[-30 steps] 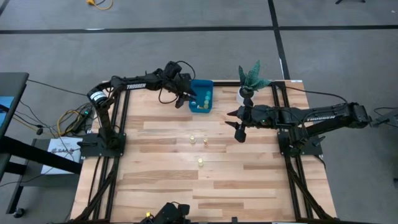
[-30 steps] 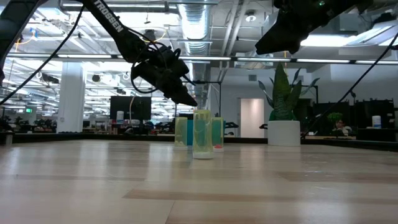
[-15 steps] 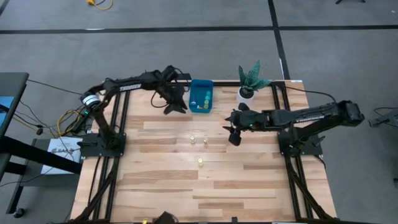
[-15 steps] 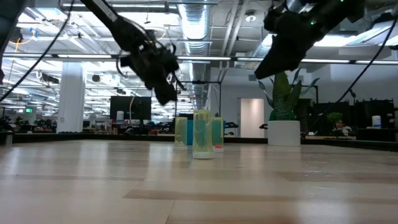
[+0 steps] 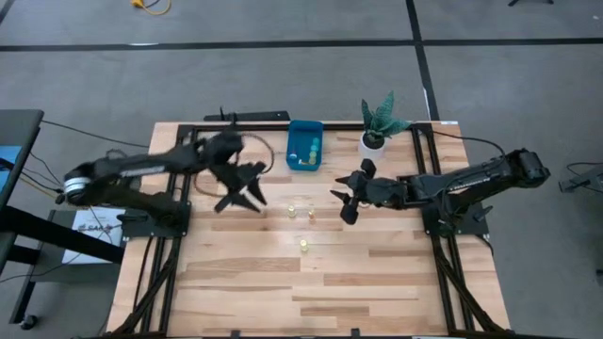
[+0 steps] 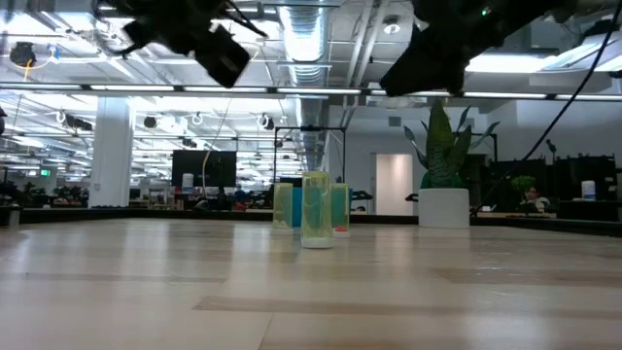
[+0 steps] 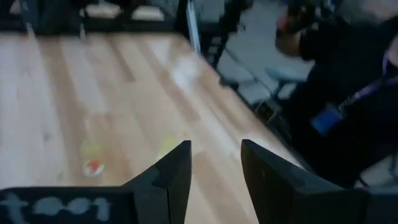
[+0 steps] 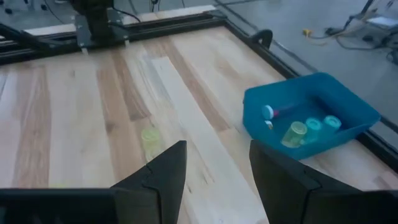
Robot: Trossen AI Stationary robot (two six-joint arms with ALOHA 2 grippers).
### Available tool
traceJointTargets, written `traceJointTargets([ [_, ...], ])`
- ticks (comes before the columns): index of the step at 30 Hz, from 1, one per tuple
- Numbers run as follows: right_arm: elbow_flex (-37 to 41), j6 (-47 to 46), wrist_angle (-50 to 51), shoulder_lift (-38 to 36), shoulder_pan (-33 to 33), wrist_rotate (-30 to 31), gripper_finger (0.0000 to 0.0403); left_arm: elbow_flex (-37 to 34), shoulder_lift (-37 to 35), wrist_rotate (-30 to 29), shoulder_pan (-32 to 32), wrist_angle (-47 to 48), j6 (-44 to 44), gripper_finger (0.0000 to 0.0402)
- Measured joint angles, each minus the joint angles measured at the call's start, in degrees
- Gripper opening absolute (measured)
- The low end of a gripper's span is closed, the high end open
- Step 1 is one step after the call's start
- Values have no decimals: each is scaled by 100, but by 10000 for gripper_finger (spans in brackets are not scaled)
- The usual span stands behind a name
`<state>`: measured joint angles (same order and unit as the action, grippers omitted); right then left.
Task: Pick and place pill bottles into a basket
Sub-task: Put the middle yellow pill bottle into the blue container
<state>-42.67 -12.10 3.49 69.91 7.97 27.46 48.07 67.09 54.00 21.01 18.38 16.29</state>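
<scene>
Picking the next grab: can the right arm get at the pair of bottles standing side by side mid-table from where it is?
Probably yes. The right gripper hangs open above the wood, just right of the two bottles, with bare table between. The left gripper, also open, is on their other side, so watch for crowding.

A pale green bottle (image 6: pixel 315 209) is standing upright on the wooden table (image 6: pixel 311 292), just off centre toward 6 o'clock. A second bottle (image 6: pixel 282 206) is standing at its 9 o'clock, farther back. The blue basket (image 6: pixel 339 206) is peeking out behind them at 3 o'clock. A potted plant (image 6: pixel 444 185) is sitting farther toward 3 o'clock. Two dark arms are hanging above: one (image 6: pixel 199 34) at 11 o'clock, one (image 6: pixel 457 44) at 1 o'clock.
</scene>
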Motion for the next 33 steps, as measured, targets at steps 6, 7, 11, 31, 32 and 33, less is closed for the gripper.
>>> traceJointTargets([
  [6, 4, -146, -229, 49, 567, 711, 169, -2615, -1527, -1833, -919, -3687, -2302, 128],
  [7, 6, -147, -246, 62, 656, 815, 169, -2979, -1715, -2100, -1054, -4125, -2481, 128],
  [11, 6, -156, -415, 59, 975, 1167, 169, -4068, -2339, -2885, -1449, -5239, -2984, 128],
  [31, 1245, -99, -2341, 59, 1379, 1145, 169, -4610, -2739, -4916, -3342, -5574, -2534, 128],
  [32, 1245, -100, -2338, 59, 1390, 1146, 169, -4610, -2739, -4948, -3356, -5574, -2501, 128],
  [33, 1245, -122, -2339, 59, 1411, 1147, 169, -4610, -2739, -4960, -3368, -5574, -2498, 128],
])
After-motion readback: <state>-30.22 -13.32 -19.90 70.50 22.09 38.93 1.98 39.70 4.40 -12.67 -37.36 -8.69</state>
